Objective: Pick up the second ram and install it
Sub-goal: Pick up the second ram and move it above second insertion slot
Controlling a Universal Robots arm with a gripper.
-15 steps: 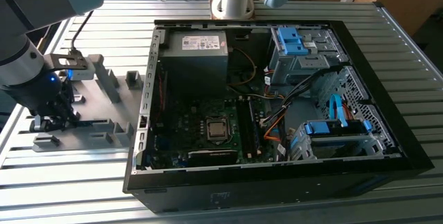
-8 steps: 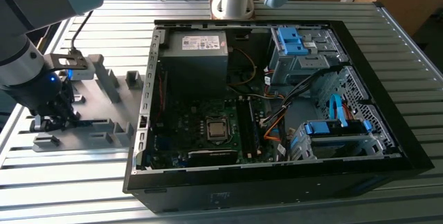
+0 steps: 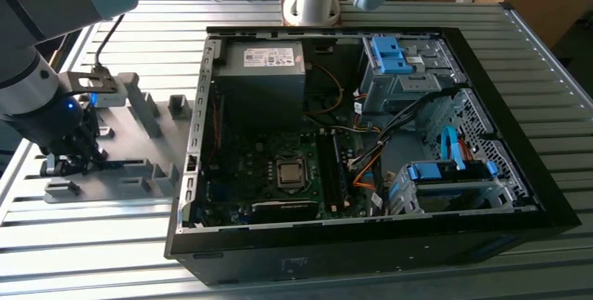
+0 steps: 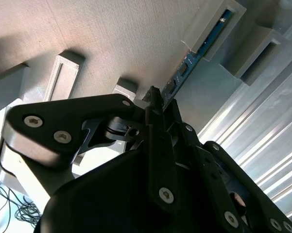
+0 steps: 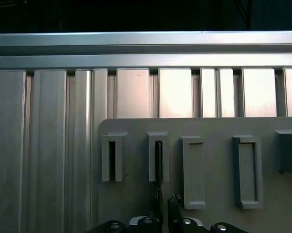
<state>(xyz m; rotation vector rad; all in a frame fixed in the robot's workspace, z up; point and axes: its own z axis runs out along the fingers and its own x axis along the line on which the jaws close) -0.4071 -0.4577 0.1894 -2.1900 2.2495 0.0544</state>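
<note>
Presently the pincer (image 5: 165, 208) hangs at the second ram (image 4: 183, 67), upright in its grey holder (image 5: 218, 127); its grip cannot be told. Lifting and installation remain.

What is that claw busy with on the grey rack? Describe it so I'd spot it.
Find the open computer case; on the exterior view's left of it lies a grey rack of upright holders, with the claw down at it. There the second ram stands on edge in a slotted holder: the one thin blue-green strip with dark chips among plain grey blocks.
</note>
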